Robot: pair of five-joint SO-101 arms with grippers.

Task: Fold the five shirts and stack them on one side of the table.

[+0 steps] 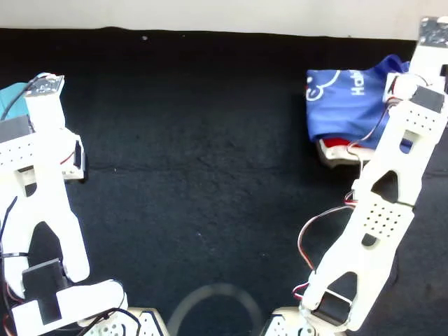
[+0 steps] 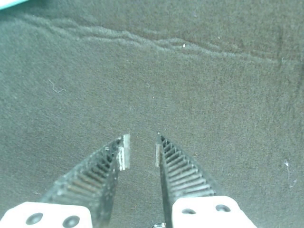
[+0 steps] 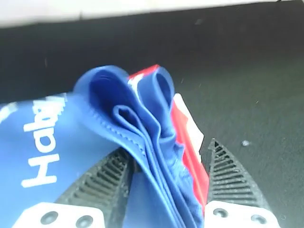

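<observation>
Stacking step. The folded blue fabric shirt (image 1: 346, 98) lies at upper right of the high view, atop a red folded shirt (image 1: 334, 143) and a white folded shirt (image 1: 336, 155). The right gripper (image 3: 166, 152) is spread, straddling the stack's edge. The left gripper (image 2: 141, 142) is slightly parted and empty over the black felt table cover (image 1: 210, 140). The likely next move is to back off without dragging the folds.

The right arm (image 1: 392, 203) lies across the blue shirt (image 1: 346, 98) and hides one side of it. Under the blue shirt, a red layer (image 1: 336, 143) and a white layer (image 1: 334, 155) show only as thin edges, so how many garments lie there cannot be told. Well apart from the blue shirt, across the table, a teal cloth (image 1: 8, 101) is cut off by the picture's edge and partly covered by the left arm (image 1: 42, 161).
</observation>
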